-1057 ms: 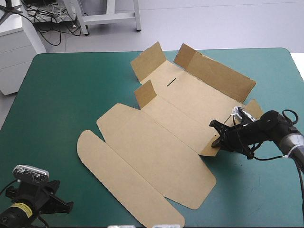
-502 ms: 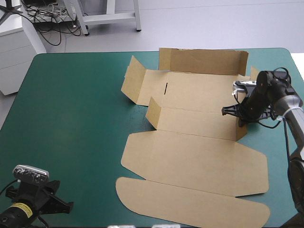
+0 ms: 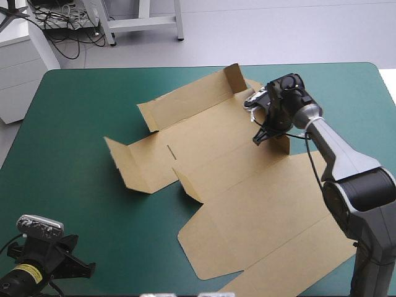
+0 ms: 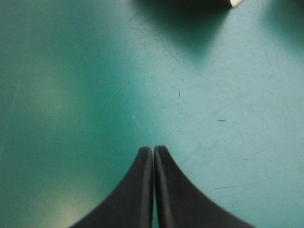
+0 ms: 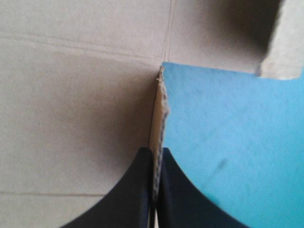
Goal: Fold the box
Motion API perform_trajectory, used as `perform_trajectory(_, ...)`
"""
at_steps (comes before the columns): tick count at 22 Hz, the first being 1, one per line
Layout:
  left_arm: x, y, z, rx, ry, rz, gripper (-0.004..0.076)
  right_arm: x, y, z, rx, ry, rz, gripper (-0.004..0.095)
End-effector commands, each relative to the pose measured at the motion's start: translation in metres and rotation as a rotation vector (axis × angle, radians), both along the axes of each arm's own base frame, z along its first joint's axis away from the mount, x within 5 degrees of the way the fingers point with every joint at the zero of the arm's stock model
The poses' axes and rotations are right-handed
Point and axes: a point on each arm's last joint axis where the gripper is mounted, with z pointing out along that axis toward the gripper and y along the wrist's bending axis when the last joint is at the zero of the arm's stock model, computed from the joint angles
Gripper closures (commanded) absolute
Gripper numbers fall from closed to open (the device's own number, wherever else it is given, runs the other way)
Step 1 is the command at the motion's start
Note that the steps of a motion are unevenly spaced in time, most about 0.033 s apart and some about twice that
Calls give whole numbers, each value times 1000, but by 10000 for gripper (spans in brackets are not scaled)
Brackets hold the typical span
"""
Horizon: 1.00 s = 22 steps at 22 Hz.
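**Box [image 3: 235, 185] swung round**

High view: turned since earlier, it now spans centre to lower right, walls untucked. Left wrist view: left gripper [image 4: 153, 150] is pressed together, idle. Right wrist view: flap [image 5: 161, 109] is pinched by right gripper [image 5: 156, 152].

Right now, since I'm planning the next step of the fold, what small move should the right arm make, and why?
Probably keep turning the whole box counterclockwise by the held flap. The right gripper has its jaws shut on that flap's upright edge, the rest of the box lies mostly flat, and the left gripper sits shut over bare teal-green cover, far from it.
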Motion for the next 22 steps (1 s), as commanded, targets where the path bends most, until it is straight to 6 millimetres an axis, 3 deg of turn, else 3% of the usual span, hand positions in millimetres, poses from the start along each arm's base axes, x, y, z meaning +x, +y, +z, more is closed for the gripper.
perform_trajectory(1,4,-1,12,-20,-70,-2,734,1,28,39,-14,-186,169,919)
perform_trajectory(6,4,-1,12,-20,-70,-2,734,-7,106,65,-66,-441,560,927)
perform_trajectory(7,4,-1,12,-20,-70,-2,734,-14,123,66,-72,-471,640,927)
perform_trajectory(11,4,-1,12,-23,-70,1,734,-30,161,58,-77,-502,847,927)
perform_trajectory(15,4,-1,12,-23,-70,1,734,-37,175,49,-56,-473,920,927)
perform_trajectory(22,4,-1,12,-21,-70,0,734,-42,177,45,-19,-411,954,926)
